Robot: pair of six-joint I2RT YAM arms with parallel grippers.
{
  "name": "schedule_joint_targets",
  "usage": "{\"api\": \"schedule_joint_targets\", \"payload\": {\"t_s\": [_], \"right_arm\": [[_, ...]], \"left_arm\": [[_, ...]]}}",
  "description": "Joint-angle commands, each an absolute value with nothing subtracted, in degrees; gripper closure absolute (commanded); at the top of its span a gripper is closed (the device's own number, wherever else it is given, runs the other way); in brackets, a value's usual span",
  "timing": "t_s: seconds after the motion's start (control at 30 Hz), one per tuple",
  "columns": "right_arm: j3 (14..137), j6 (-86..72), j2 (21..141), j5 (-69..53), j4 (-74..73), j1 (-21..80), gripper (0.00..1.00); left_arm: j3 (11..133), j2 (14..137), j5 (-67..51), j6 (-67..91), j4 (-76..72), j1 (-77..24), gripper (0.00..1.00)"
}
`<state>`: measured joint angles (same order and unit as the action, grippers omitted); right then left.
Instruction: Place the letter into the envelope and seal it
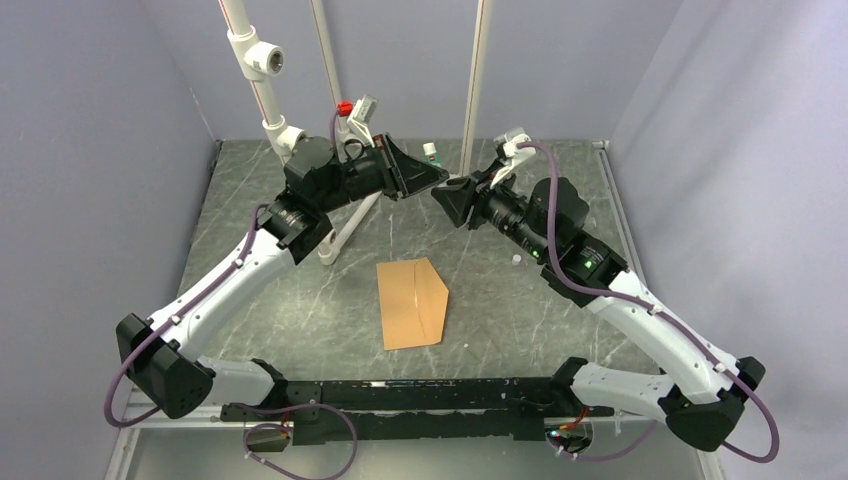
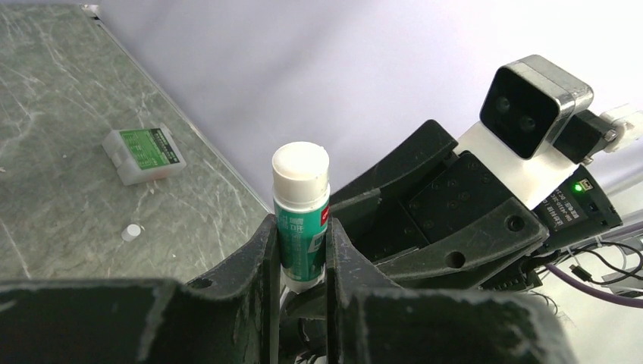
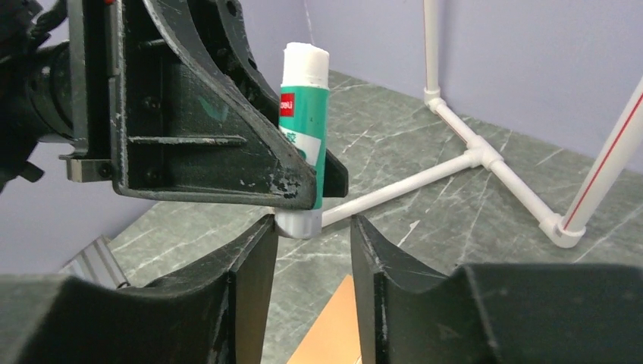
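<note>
Room: pale lilac walls (image 1: 90, 110) close in the work area on three sides.
Surface: you have a grey-green marbled table (image 1: 300, 300), with both arm bases at its near edge.
Envelope (image 1: 413, 303): brown paper, lying flat near the middle of the table, between the two arms and closer to their bases than to the back wall. Its pointed flap faces your right arm's side. You also see a corner of it below the fingers in the right wrist view.
Glue stick (image 2: 301, 220): green and white tube with a red mark, held upright in the air above the far half of the table, well above the envelope.
Left gripper (image 2: 301, 246): clamped on the green body of the glue stick, one finger on each side, with a white end standing above the fingers.
Right gripper (image 3: 309, 227): jaws apart, set on either side of the stick's lower white end. One finger is at that end and a gap shows beside the other, so you have no grip there.
Arms: both reach inward, and the grippers meet tip to tip over the back of the table.
Small box (image 2: 144, 154): clear plastic with a green label, lying near the right edge.
White bit (image 2: 133, 231): small and round, on the table near the box.
Pipe frame (image 3: 478, 155): white tubing, feet on the table, uprights rising at the back.
</note>
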<state>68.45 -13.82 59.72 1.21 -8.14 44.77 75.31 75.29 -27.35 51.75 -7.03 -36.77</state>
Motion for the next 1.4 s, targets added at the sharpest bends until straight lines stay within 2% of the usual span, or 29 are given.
{"api": "schedule_joint_targets", "payload": {"t_s": [0.0,0.13,0.2,0.3,0.4,0.5,0.63,0.83,0.93,0.97,1.0,1.03,1.07,1.13,1.17,1.2,1.37], "right_arm": [[72.1,-15.1,60.4,1.0,-5.5,44.6,0.61],[72.7,-16.4,61.0,1.2,-6.3,44.6,0.65],[73.0,-17.1,61.4,0.9,-6.9,44.5,0.77],[73.6,-17.7,61.4,-2.1,-7.9,44.4,1.0],[73.1,-18.8,59.9,-9.2,-7.1,43.2,1.0],[68.6,-23.0,56.2,-29.8,0.7,39.0,1.0],[66.6,-31.3,54.8,-49.4,9.5,33.5,1.0],[65.5,-39.6,54.5,-63.0,21.7,33.3,1.0],[65.9,-40.3,54.6,-65.8,22.2,33.3,1.0],[67.2,-37.0,54.5,-63.9,18.3,33.3,1.0],[69.1,-31.8,54.3,-60.4,11.2,33.3,0.96],[70.9,-27.4,54.1,-55.4,4.6,33.4,0.78],[72.1,-23.9,53.9,-50.3,-1.0,33.6,0.56],[71.6,-19.8,52.7,-39.7,-5.0,33.8,0.3],[70.3,-18.3,51.9,-36.0,-4.6,33.9,0.25],[68.6,-16.9,51.0,-33.0,-3.5,34.0,0.24],[62.9,-14.2,48.7,-22.7,2.5,36.4,0.24]], "left_arm": [[77.1,74.8,-29.9,51.2,-9.2,-36.8,0.98],[76.9,74.7,-30.4,50.8,-9.6,-36.7,0.98],[76.7,74.5,-30.8,50.8,-10.4,-36.7,0.98],[76.2,74.0,-31.6,49.6,-11.9,-36.8,0.98],[73.4,72.1,-33.7,45.7,-16.2,-36.7,0.97],[69.3,70.1,-38.3,41.6,-24.9,-36.7,0.98],[71.7,70.7,-45.0,39.8,-27.5,-36.7,0.97],[72.2,72.4,-51.8,43.5,-35.2,-36.7,0.98],[72.0,72.4,-52.2,45.1,-37.1,-36.7,0.98],[72.1,72.4,-51.9,45.5,-37.2,-36.7,0.98],[72.1,72.2,-51.1,45.7,-36.9,-36.7,0.98],[72.1,72.1,-49.4,46.0,-36.2,-36.7,0.98],[72.0,71.9,-48.0,46.2,-35.6,-36.8,0.98],[71.9,71.5,-44.0,47.1,-33.8,-36.8,0.98],[71.4,71.3,-41.3,47.7,-32.9,-36.8,0.98],[70.9,70.9,-38.1,48.3,-32.1,-37.0,0.97],[69.4,71.0,-26.9,52.2,-26.7,-37.0,0.98]]}}
